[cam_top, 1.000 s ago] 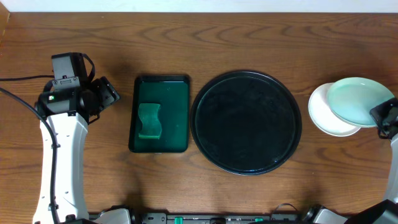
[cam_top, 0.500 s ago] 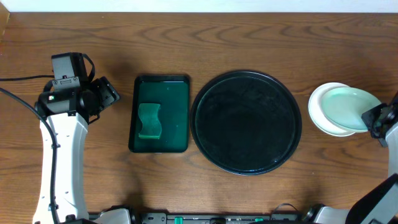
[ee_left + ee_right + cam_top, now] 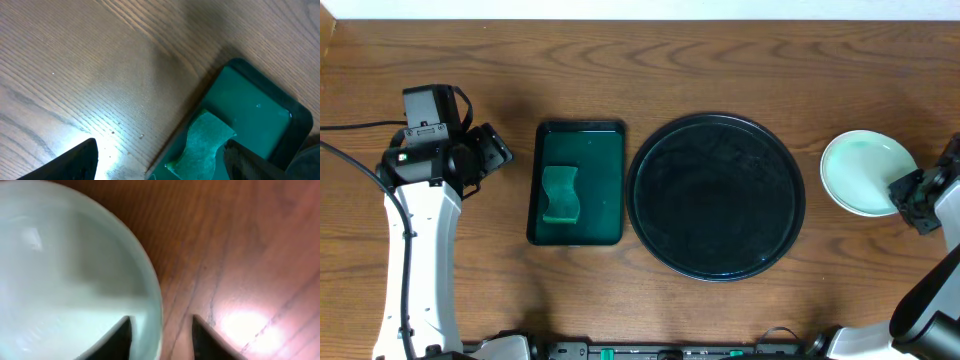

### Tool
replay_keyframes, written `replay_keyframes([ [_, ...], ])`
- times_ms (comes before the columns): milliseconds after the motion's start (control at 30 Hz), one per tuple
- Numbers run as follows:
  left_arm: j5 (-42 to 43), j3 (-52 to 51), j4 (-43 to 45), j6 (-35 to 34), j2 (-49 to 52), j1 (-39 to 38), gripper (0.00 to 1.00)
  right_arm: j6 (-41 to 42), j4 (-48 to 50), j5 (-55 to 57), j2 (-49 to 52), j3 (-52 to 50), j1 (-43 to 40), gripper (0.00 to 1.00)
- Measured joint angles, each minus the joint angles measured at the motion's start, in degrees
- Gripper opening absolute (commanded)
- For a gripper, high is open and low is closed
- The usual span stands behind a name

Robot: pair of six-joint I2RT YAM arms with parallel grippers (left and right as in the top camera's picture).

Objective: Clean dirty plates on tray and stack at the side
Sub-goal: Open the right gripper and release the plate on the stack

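Step in hand: set-down at the stack. The black tray (image 3: 716, 196) in the middle of the overhead frame carries no plates. The dirty plates (image 3: 865, 170) lie piled on the table (image 3: 720, 60) at the right of that frame, apart from the tray rim, with a pale mint one on top. I judge the task to be at its last release.

On my right gripper (image 3: 902, 188), the fingers (image 3: 124, 335) are parted to a moderate width and straddle the rim of the top plate. One is over the plate's inside and the other over bare wood. Plate surface shows between the rim and the inner finger, so the rim appears unclamped, though the wrist view is blurred and contact cannot be ruled out.

On my left gripper (image 3: 160, 150), the fingers are wide and hold nothing. They hang over the wood just beside the green tray (image 3: 250, 95), where the sponge (image 3: 202, 142) lies.

Next move, in my judgement: raise the right fingers straight off the rim before drawing back, so the top plate is not dragged off the pile.

Limits of view:
- The number of plates in the pile cannot be read, because the top one covers the rest.
- No smears can be made out.
- The right arm is cut off at the frame edge.
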Motion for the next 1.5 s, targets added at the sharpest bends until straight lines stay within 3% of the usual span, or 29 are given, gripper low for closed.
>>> replay_keyframes([
  [167,0.0,0.0,0.0,0.0,0.0,0.0,0.8,-3.7,0.1,-4.2,0.1,0.0,0.6,0.61],
  [367,0.0,0.0,0.0,0.0,0.0,0.0,0.8,-8.6,0.8,-7.8,0.1,0.0,5.8,0.61],
  [800,0.0,0.0,0.0,0.0,0.0,0.0,0.8,-20.5,-0.4,-15.6,-1.1,0.2,30.8,0.58],
  [1067,0.0,0.0,0.0,0.0,0.0,0.0,0.8,-25.6,-0.5,-17.4,-1.1,0.2,47.7,0.65],
  [1233,0.0,0.0,0.0,0.0,0.0,0.0,0.8,-30.3,1.1,-16.4,-1.1,0.2,53.8,0.66],
  [1433,0.0,0.0,0.0,0.0,0.0,0.0,0.8,-32.2,2.4,-14.8,-1.1,0.2,55.4,0.76],
  [1500,0.0,0.0,0.0,0.0,0.0,0.0,0.8,-32.6,2.4,-14.4,-1.1,0.2,55.4,0.92],
])
